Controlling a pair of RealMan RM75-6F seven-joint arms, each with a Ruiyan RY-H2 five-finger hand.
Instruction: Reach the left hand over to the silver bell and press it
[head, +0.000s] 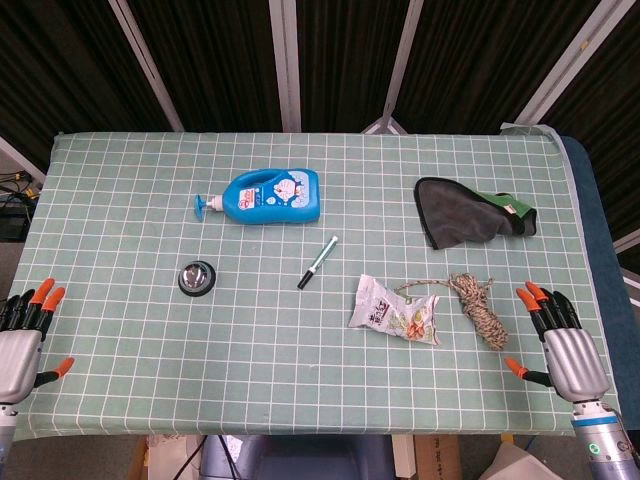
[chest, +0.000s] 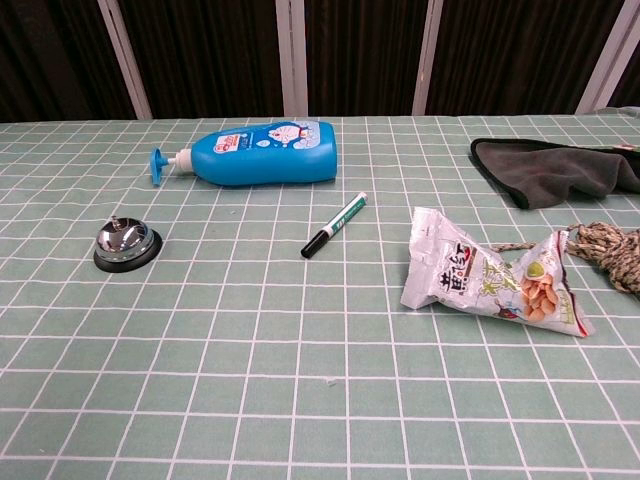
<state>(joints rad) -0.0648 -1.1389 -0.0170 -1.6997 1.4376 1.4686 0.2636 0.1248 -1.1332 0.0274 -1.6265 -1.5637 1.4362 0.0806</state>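
Note:
The silver bell (head: 197, 276) with a black base sits on the green checked tablecloth, left of the middle; the chest view shows the bell (chest: 127, 244) at the left. My left hand (head: 22, 345) lies at the table's front left corner, well to the left of the bell, fingers apart and holding nothing. My right hand (head: 562, 341) lies at the front right corner, fingers spread, also holding nothing. Neither hand shows in the chest view.
A blue pump bottle (head: 268, 196) lies on its side behind the bell. A marker pen (head: 318, 262) lies mid-table. A snack packet (head: 395, 310), a coil of rope (head: 479, 305) and a dark cloth (head: 468, 212) are on the right side.

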